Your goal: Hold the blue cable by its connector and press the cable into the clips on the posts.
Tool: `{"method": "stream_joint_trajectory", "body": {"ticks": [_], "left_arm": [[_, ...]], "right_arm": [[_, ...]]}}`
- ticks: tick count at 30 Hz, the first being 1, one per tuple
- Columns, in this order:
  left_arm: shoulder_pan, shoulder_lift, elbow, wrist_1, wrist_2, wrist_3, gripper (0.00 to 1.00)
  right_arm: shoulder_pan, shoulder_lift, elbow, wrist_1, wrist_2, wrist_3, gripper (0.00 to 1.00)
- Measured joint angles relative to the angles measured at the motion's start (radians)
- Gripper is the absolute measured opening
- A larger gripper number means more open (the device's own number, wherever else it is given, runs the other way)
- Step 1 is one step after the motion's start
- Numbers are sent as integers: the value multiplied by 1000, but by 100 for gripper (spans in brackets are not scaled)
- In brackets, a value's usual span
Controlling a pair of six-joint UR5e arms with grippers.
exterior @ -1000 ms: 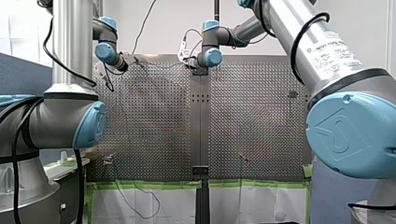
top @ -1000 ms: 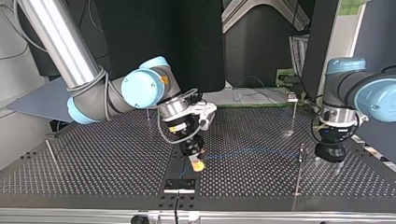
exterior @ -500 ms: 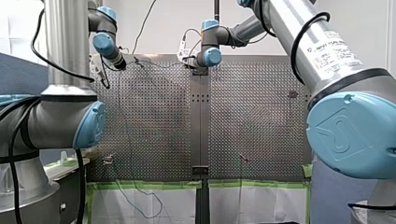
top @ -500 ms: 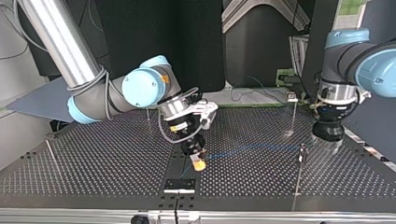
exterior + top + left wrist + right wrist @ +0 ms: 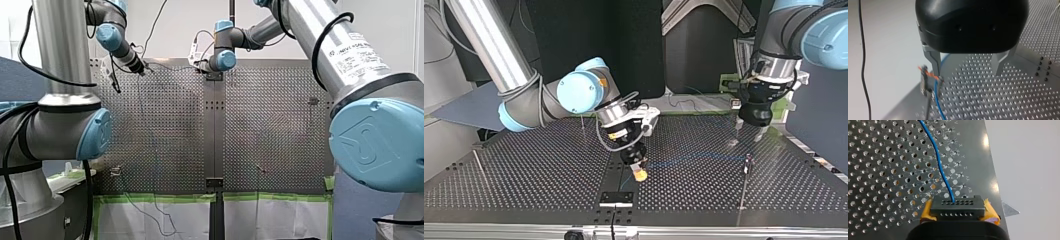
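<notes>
In the right wrist view my right gripper [image 5: 959, 213] is shut on the black connector [image 5: 957, 203], with yellow pads on both sides. The blue cable [image 5: 940, 165] leaves the connector and runs ahead over the perforated plate. In the top view my right gripper [image 5: 640, 172] is low at the middle, and the cable [image 5: 694, 160] stretches from it to a thin post [image 5: 746, 165]. My left gripper [image 5: 750, 130] hangs raised near the nearer post. Its metal fingers [image 5: 934, 62] stand open and empty, with a clip with an orange part [image 5: 925, 82] and the cable [image 5: 937, 105] under one of them.
Two more thin posts stand at the top view's left, one [image 5: 582, 122] behind my right arm and one [image 5: 479, 167] near the edge. A black block [image 5: 616, 198] sits at the table's near edge. Loose dark wires trail behind the table [image 5: 694, 102].
My left arm has risen and moved in toward the nearer post, its fingers still open. My right gripper has shifted only slightly with the connector.
</notes>
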Motion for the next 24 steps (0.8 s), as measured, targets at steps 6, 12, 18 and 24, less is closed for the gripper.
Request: {"method": "stream_joint_trajectory", "body": {"ticks": [6,12,18,24], "left_arm": [[-2,20,35,-52,5,52,100],[-2,21,40,-57,6,104,100],[-1,20,40,-7,7,160,100],[-6,-14,40,53,31,221,100]], "right_arm": [[4,-1,0,5,0,-1,0],[7,-1,0,7,0,1,0],[6,-1,0,7,1,2,0],[1,-1,0,9,6,2,0]]}}
